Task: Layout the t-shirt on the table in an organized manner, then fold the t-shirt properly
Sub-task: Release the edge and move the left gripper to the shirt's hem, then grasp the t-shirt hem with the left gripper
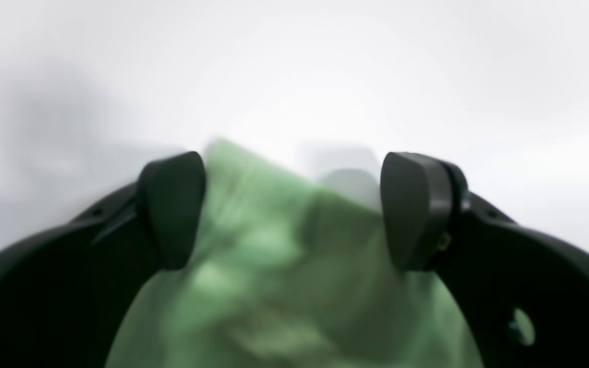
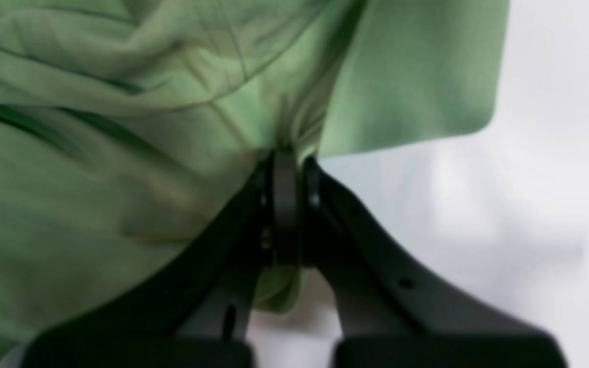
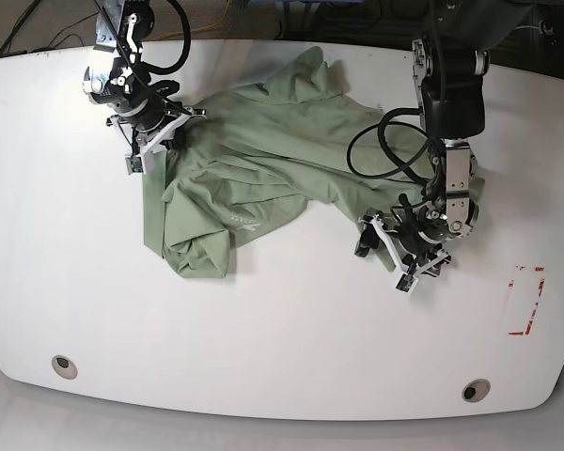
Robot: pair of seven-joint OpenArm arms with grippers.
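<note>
To spread the pale sage-green, wrinkly cloth t-shirt [image 3: 263, 169] well, the two arms should be pulling apart slowly and low, so the bunched middle is flattening rather than dragging across the large white smooth surface [image 3: 263, 329]. The right pincer [image 2: 287, 168] is clenching a pinched fold at the garment's edge. The left pincer [image 1: 292, 204] is standing released, its jaws straddling a cloth corner without gripping it. The shirt is lying crumpled on the surface between both arms.
</note>
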